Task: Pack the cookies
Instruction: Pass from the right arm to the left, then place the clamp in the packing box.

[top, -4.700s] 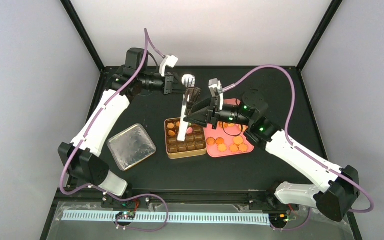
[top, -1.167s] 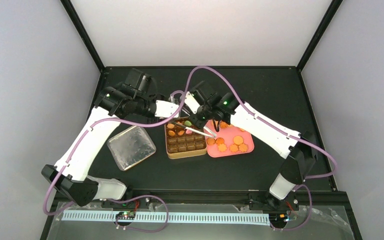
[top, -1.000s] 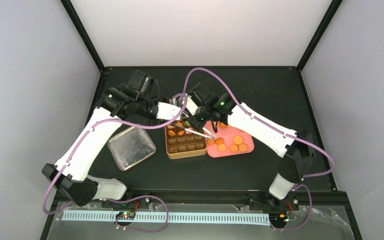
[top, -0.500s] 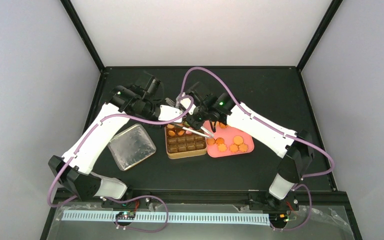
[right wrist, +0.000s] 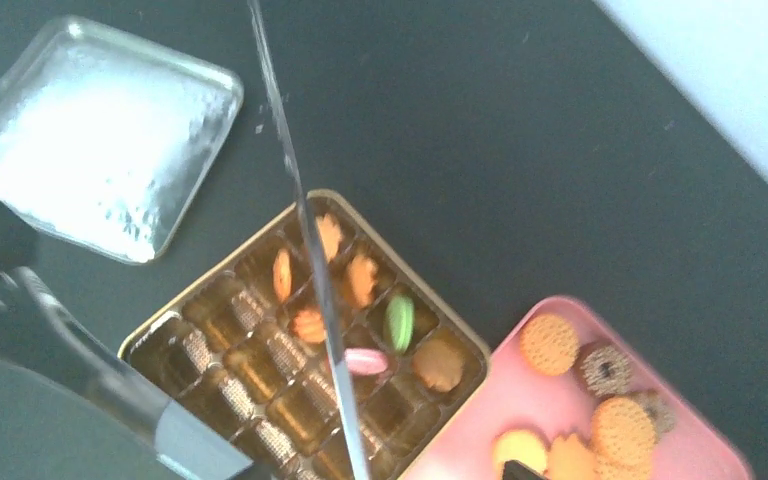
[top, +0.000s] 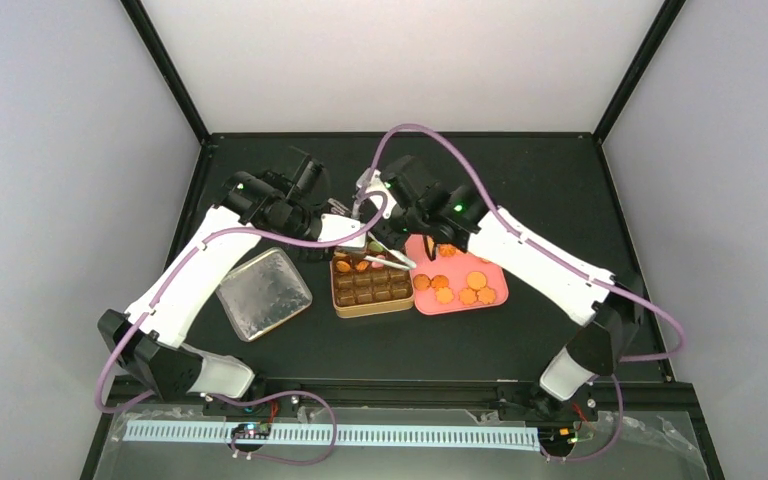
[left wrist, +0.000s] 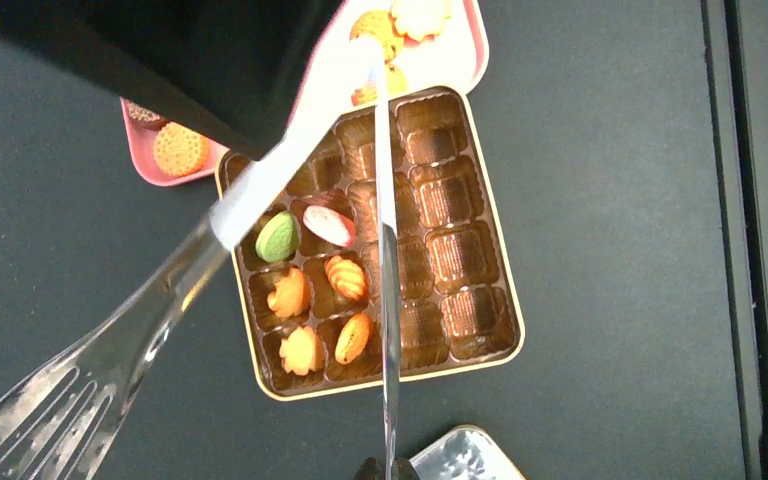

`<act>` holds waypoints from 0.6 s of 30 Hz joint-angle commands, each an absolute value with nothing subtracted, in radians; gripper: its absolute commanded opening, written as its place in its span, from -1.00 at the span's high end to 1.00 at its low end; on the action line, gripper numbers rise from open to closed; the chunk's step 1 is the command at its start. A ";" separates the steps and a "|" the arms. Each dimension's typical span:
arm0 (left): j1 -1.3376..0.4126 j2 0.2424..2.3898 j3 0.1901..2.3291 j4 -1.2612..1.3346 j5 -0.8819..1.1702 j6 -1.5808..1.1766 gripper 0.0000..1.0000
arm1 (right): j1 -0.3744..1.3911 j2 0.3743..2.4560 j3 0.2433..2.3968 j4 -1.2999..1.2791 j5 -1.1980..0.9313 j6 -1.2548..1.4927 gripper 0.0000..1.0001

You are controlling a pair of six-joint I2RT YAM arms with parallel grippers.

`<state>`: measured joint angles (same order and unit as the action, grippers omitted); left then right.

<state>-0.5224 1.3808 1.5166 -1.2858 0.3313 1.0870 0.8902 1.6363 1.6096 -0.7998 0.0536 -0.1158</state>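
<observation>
Several cookies sit in the far-left cells of the brown tin (top: pixel 372 311): a green one (left wrist: pixel 278 237), a pink one (left wrist: pixel 328 224) and orange ones (left wrist: pixel 290 293). More orange cookies (top: pixel 465 285) and a dark brown one (right wrist: pixel 603 368) lie on the pink tray (top: pixel 460 307). The metal tongs (top: pixel 392 257) hang low over the tin's far part. My left gripper (top: pixel 352 232) is shut on one thin tong arm (left wrist: pixel 387 300). My right gripper (top: pixel 388 225) is open by the tongs on the other side; its fingers are mostly out of its wrist view.
The tin's silver lid (top: pixel 262 293) lies on the black table left of the tin. The pink tray touches the tin's right side. Both arms meet above the tin's far edge, with purple cables looping over them.
Earlier my right gripper held the tongs upright, the left gripper apart at the back. Over the last second my right gripper opened and began to draw back right; the left one stayed on the tongs, which shifted slightly left and back from the tray edge.
</observation>
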 commanded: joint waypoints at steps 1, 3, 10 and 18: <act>-0.523 1.395 1.568 -1.268 0.413 1.024 0.97 | 0.847 1.503 1.616 -0.672 0.117 -0.060 -0.46; -0.523 1.402 1.568 -1.256 0.429 0.992 0.97 | 0.796 1.451 1.598 -0.628 0.097 -0.016 -0.71; -0.520 1.434 1.570 -1.191 0.517 0.867 0.97 | 0.608 1.206 1.348 -0.361 -0.121 0.159 -0.99; -0.520 1.461 1.647 -1.147 0.557 0.746 0.97 | 0.587 1.084 1.133 -0.249 -0.140 0.222 -0.99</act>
<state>-0.5220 1.4605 1.5566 -1.2064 0.4911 0.8326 0.5907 1.1145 1.2068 -0.3431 -0.1017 0.1608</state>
